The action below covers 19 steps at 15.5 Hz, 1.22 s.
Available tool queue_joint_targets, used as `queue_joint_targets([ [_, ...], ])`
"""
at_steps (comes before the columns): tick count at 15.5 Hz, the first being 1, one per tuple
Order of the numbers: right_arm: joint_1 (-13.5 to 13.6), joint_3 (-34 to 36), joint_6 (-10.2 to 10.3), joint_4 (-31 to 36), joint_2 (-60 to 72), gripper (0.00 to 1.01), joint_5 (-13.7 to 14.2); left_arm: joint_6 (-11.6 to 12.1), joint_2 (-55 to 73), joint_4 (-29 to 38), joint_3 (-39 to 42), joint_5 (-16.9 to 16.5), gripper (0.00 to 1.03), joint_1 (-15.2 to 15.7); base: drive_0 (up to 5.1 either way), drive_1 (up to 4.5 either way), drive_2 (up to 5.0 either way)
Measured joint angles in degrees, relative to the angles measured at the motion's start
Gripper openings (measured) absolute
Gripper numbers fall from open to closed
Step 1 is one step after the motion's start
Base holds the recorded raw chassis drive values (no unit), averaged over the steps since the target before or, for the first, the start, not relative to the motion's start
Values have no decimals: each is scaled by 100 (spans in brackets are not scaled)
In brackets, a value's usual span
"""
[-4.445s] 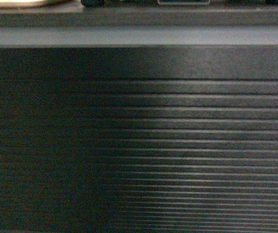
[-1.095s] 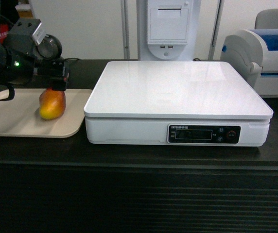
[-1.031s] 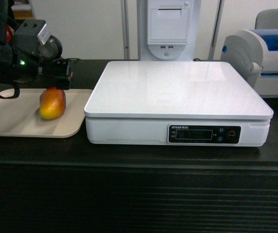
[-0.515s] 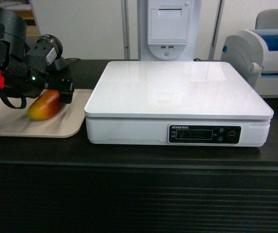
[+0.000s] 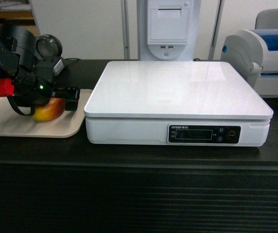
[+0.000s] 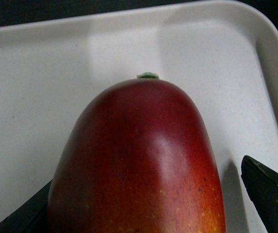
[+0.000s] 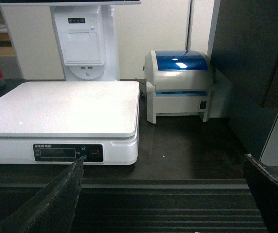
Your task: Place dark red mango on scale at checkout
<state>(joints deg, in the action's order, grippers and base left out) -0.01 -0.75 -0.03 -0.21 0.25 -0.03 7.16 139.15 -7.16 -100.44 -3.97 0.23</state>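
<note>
Now one dark red mango (image 6: pixel 139 165) lies on one tray (image 6: pixel 42 97), left tool (image 5: pixel 61 103) spread apart around it.

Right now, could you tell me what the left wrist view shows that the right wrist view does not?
Only the left wrist view shows the dark red mango close up, with its green stem nub, lying on the beige tray, and the left gripper with a finger on either side of it. Only the right wrist view shows the scale, the blue-lidded printer, the checkout and the open right gripper. Both show a patch of black counter.
</note>
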Motion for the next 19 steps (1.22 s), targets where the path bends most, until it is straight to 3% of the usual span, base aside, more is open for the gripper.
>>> queue_joint_targets([
  [2,0,0,0,0,0,98,0,96,0,-92,-7,-26,95,0,0,0,0],
  [5,0,0,0,0,0,98,0,234,0,-94,-7,46,67,33,0,0,0],
  [6,0,0,0,0,0,98,0,245,0,-90,-4,50,63,42,0,0,0],
  [17,0,0,0,0,0,98,0,485,-905,378,732,164,61,-33,0,0,0],
  [18,0,0,0,0,0,98,0,476,-1165,385,737,164,61,-118,0,0,0],
  [19,0,0,0,0,0,98,0,199,-1869,321,509,181,61,-743,0,0,0],
])
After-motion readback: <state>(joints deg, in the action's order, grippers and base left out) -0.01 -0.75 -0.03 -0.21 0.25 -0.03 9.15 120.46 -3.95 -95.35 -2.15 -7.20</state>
